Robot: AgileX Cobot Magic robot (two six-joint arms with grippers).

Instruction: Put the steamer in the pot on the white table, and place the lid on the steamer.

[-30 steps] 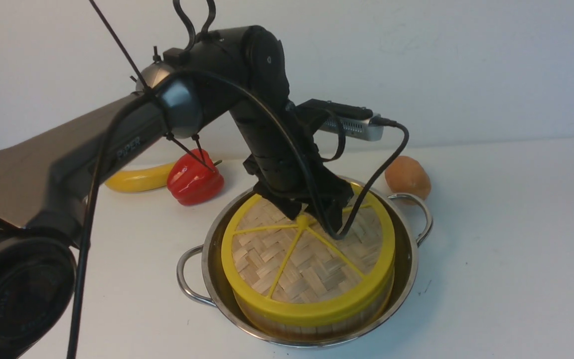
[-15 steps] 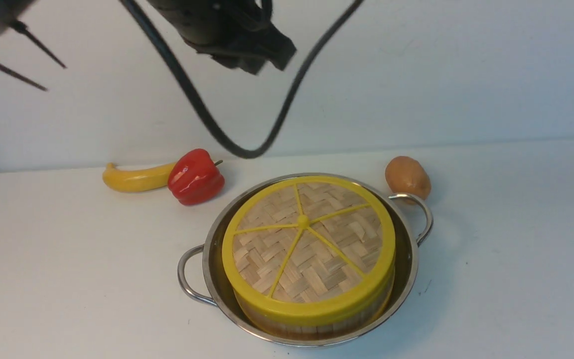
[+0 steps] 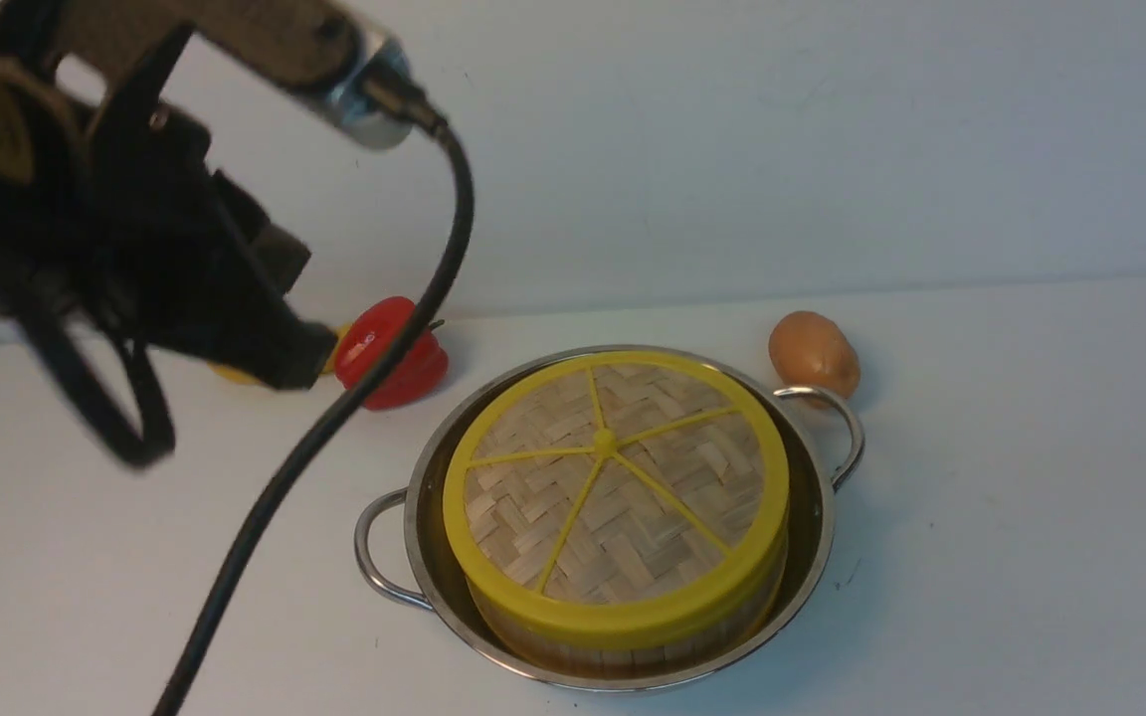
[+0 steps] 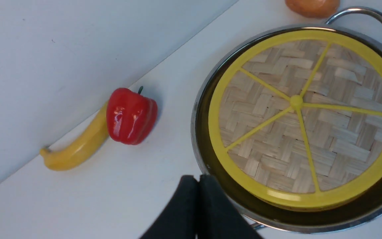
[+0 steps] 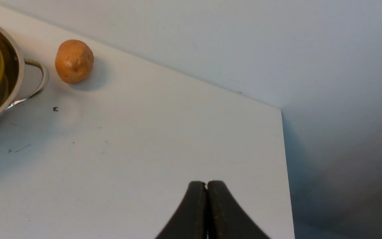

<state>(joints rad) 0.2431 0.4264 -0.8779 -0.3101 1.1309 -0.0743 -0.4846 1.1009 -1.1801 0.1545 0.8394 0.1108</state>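
- Close to the front camera, the left tool (image 4: 193,179) has swung back from above the lid towards the robot's left; its fingers, spread a moment ago, are now clenched on nothing.
- Over the bench (image 3: 981,517), the right tool (image 5: 206,184) is pressed together too, and it carries nothing.
- Farther in, the pot (image 3: 633,685) sits where it did, with the steamer (image 3: 623,660) inside its wall and the lid (image 3: 653,517) lying over the steamer, unmoved by the arm's retreat.
- Beyond, the red pepper (image 3: 404,373) and the round brown item (image 3: 814,353) keep their places.
- For the task, that likely means the last placement is finished: both parts look seated, and only parking the left arm seems left.
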